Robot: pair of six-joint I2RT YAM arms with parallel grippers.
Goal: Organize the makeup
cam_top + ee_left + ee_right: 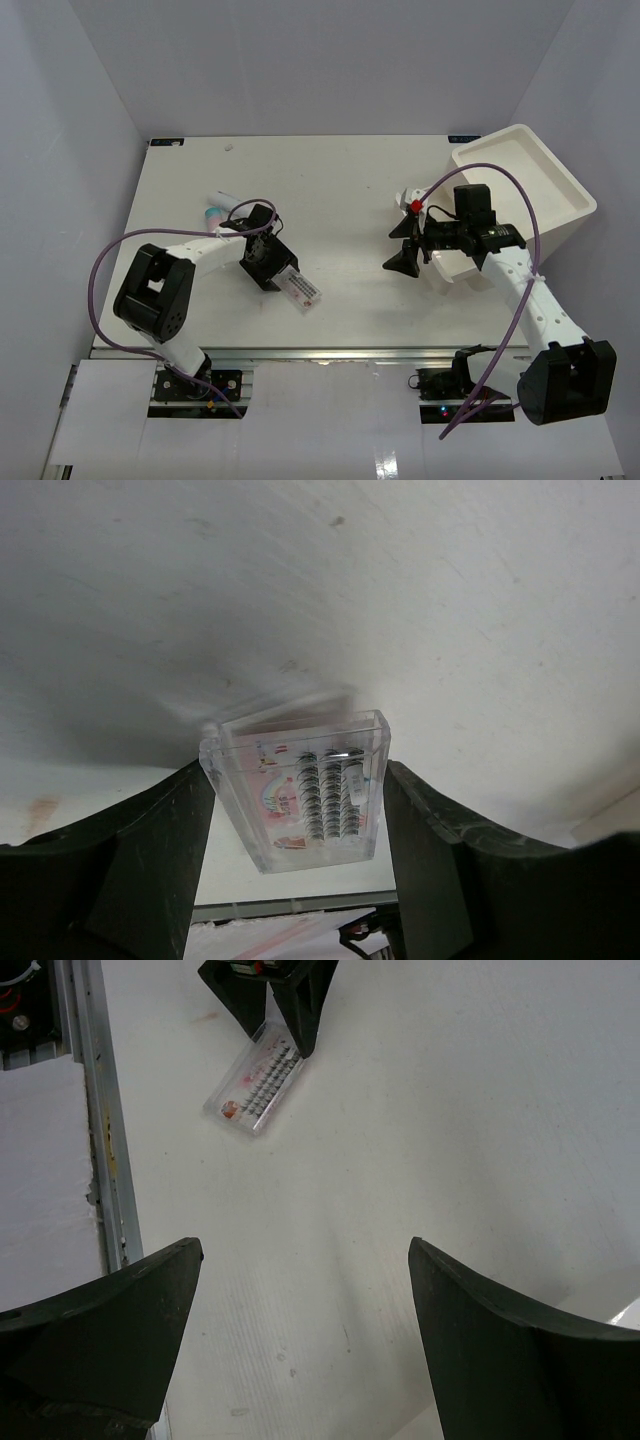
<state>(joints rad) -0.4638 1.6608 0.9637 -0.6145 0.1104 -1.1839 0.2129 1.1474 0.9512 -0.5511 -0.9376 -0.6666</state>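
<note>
One clear packet (305, 800) is held at a tilt between the jaws of the left claw (295, 768), its gripped end off the tabletop, right claw (305, 1245) spread empty; best squeeze both long edges squarely before lifting.

White table (350, 200), matte, a few scuffs and specks; faint reddish smudge (207, 1017) on the surface close to the packet. Metal rail (340, 352) runs along the near edge. Left of centre, towards the near edge: one flat clear packet (303, 290) held at a tilt by the left claw, its gripped end off the tabletop, rows of dark dots inside, a coloured print at one end. Further back on the left: a pink teal-capped tube (213, 213) and a white tube (222, 198), lying close together, only partly in sight; whether they touch, cannot tell. Right side, towards the far corner: large white rectangular bin (510, 175), open top, well apart from packet and tubes.
</note>
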